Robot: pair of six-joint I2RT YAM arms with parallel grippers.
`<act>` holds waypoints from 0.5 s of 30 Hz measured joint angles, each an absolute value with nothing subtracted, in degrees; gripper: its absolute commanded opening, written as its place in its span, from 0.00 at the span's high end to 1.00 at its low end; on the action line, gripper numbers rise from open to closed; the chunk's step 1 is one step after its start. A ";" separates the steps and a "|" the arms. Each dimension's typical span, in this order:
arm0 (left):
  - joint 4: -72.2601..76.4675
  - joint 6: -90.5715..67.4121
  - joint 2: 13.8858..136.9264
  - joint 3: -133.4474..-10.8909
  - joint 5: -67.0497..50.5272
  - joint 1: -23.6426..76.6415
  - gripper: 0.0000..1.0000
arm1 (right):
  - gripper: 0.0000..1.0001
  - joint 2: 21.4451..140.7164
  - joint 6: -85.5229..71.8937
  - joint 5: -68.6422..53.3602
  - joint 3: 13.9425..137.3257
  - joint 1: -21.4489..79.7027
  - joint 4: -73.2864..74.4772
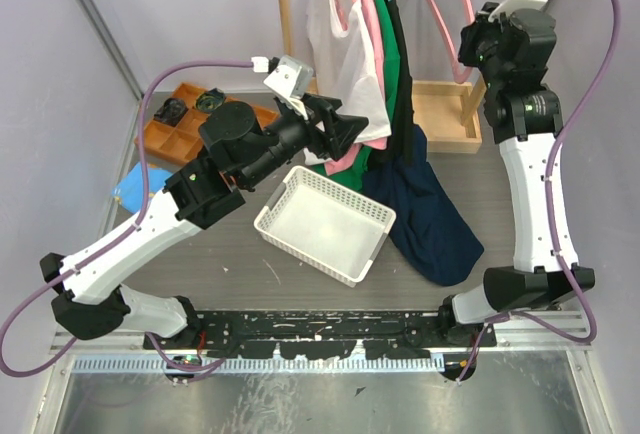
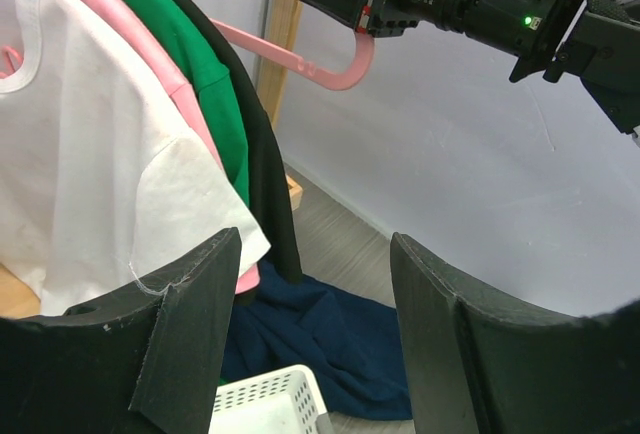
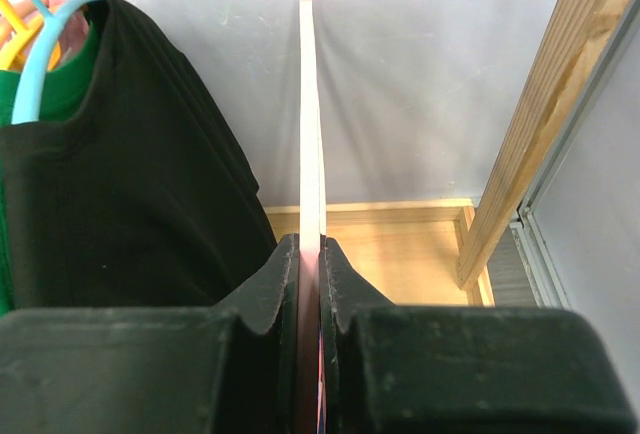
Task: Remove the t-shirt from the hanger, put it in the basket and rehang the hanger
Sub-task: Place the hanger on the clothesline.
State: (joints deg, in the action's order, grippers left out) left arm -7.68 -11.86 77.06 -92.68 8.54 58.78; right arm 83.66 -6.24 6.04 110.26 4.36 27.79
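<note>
Now, right fingers: we see them clamped tight on the bare pink hanger, which is raised and edge-on to the wrist camera.
Left fingers: spread wide, gripping nothing, just beside the hanging white t-shirt.
Navy t-shirt: we find it off the hanger, crumpled on the worktop, just beside the white basket.
</note>
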 measured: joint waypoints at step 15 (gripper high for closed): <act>-8.08 -11.70 76.97 -92.68 8.86 58.78 0.32 | 0.97 84.14 -6.50 5.82 108.40 3.60 27.83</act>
State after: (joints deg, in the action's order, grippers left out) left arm -8.08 -11.70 76.97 -92.68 8.86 58.78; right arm 84.14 -6.50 5.82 108.40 3.60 27.83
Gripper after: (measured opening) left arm 0.684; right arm 0.133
